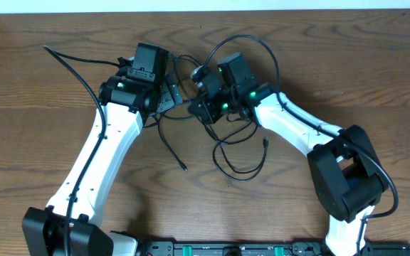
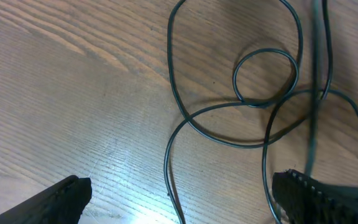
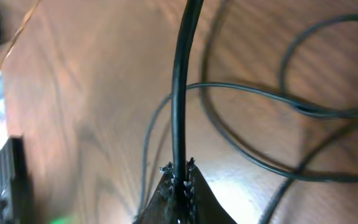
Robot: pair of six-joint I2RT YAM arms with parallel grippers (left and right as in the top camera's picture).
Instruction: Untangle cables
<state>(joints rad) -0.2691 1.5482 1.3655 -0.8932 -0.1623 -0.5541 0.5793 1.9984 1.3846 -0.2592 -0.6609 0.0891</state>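
Thin black cables (image 1: 223, 146) lie tangled in loops on the wooden table between the two arms. In the left wrist view the cable loops (image 2: 253, 93) lie on the wood ahead of my left gripper (image 2: 179, 199), which is open with one strand running between its fingers, not held. My left gripper shows in the overhead view (image 1: 168, 96) at the tangle's left edge. My right gripper (image 3: 179, 171) is shut on a black cable (image 3: 180, 87) that runs straight up from its fingertips. It shows in the overhead view (image 1: 203, 108) over the tangle's middle.
A thicker black wire (image 1: 73, 60) runs from the left arm toward the table's far left. A loose plug end (image 1: 184, 168) lies near the middle front. A dark block (image 3: 11, 180) shows at the right wrist view's left edge.
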